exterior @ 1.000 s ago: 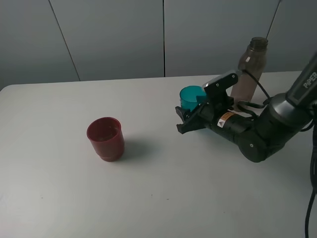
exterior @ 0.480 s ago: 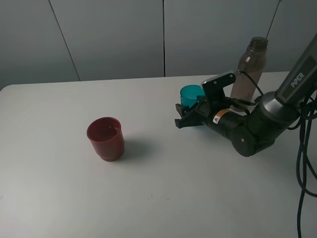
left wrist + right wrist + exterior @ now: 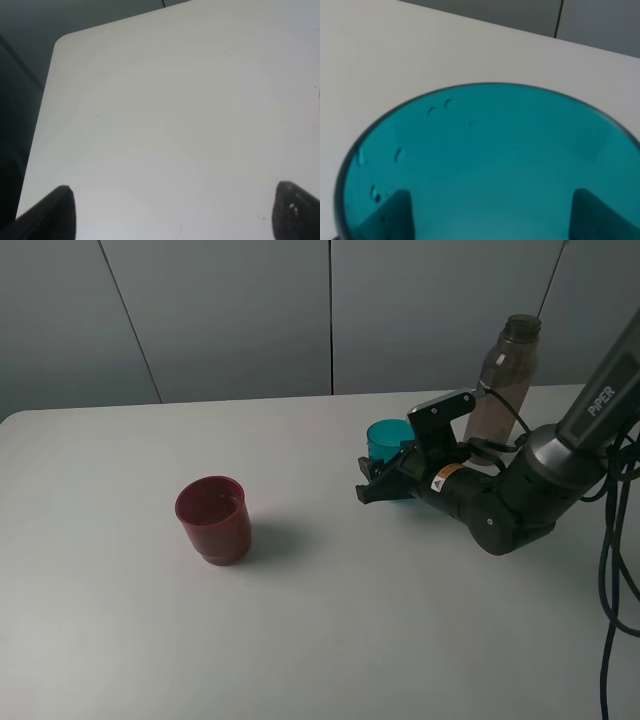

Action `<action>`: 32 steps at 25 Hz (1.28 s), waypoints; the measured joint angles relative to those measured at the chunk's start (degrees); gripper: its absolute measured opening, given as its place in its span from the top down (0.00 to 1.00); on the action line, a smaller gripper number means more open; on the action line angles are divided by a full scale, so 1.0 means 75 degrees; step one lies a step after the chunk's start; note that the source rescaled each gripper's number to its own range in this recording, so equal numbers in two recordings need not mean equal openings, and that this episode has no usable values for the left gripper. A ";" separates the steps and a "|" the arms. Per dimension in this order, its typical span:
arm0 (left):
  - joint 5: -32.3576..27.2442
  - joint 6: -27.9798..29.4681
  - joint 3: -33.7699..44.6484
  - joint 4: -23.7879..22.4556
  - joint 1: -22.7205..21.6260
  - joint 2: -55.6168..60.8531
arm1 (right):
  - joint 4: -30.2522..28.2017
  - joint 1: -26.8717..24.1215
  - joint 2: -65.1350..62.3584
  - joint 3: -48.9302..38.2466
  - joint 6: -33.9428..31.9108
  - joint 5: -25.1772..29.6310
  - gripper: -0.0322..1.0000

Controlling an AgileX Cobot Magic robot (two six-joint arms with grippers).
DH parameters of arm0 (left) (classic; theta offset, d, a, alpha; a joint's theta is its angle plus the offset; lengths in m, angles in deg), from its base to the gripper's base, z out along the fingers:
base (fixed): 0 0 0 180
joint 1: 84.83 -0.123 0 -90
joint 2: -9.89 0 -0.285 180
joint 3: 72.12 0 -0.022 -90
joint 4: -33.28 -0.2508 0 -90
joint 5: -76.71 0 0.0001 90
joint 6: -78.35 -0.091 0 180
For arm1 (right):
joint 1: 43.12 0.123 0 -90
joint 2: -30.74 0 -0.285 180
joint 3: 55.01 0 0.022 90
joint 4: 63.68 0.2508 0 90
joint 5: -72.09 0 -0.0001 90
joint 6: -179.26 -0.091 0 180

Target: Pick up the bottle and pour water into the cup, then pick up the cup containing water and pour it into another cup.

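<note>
The teal translucent cup [image 3: 388, 439] stands upright right of centre, with my right gripper [image 3: 372, 486] shut on its lower part. In the right wrist view the cup [image 3: 490, 150] fills the frame; droplets cling to its inner wall, and a dark finger [image 3: 397, 215] shows through it on each side. The smoky grey-brown bottle [image 3: 505, 380] stands upright and uncapped just behind the right arm. The dark red cup [image 3: 212, 519] sits alone at the left of the table. My left gripper [image 3: 175, 210] is open over bare table, with nothing between its fingers.
The white table [image 3: 330, 620] runs to a grey wall at the back. Black cables [image 3: 615, 570] hang at the right edge. The table's rounded corner and edge [image 3: 57, 45] show in the left wrist view.
The right arm has moved only a little. The gripper and the teal cup have shifted only slightly, first toward the back, then a little right. The red cup and the bottle stayed put.
</note>
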 joint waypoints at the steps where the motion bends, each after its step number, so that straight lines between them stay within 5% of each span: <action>1: 0.0000 0.0000 0.0000 0.0000 0.0000 0.0000 | 0.0000 0.0000 0.0000 0.0000 0.0000 0.0031 0.96; 11: 0.0000 0.0000 0.0000 0.0000 0.0000 0.0000 | 0.0000 0.0000 0.0000 0.0005 -0.0126 0.0062 0.91; 15: 0.0000 0.0000 0.0000 0.0000 0.0000 0.0000 | 0.0000 0.0000 0.0000 0.0005 -0.0355 0.0062 0.31; 18: 0.0000 0.0000 0.0000 0.0000 0.0000 0.0000 | 0.0000 0.0000 0.0000 0.0005 -0.0434 0.0062 0.04; 32: 0.0000 -0.0028 0.0000 0.0000 0.0000 0.0000 | 0.0293 0.0000 -0.1338 -0.1080 -0.0345 0.1644 0.01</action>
